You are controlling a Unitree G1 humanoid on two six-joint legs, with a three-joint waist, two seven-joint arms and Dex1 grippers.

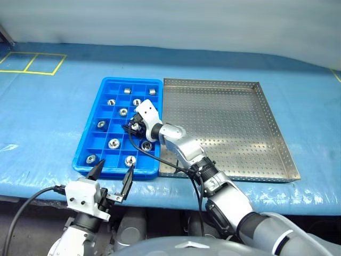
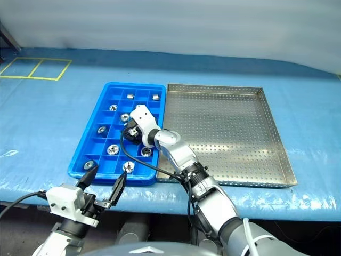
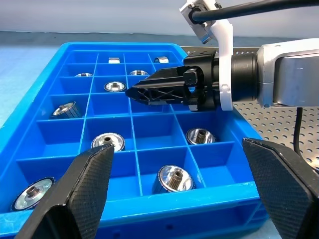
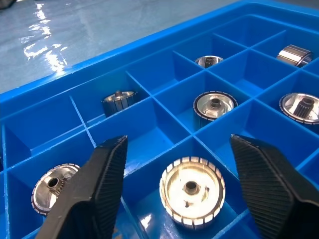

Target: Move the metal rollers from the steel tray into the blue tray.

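Left pincer (image 1: 113, 174) wide at blue tray (image 1: 91, 134) near edge — right pincer (image 4: 179, 191) wide above roller (image 4: 192, 190).

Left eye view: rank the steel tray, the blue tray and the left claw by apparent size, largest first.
1. Steel tray, widest and longest.
2. Blue tray, clearly narrower.
3. Left claw, smallest even though it is nearest the camera, which enlarges it.

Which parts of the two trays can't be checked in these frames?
- Head views: the right gripper covers the blue tray compartments beneath it; their contents are hidden in those views.
- Head views: the right arm hides the near left corner of the steel tray; a roller there cannot be ruled out.
- Head views: the far-row metal rollers are too small to show their holes.
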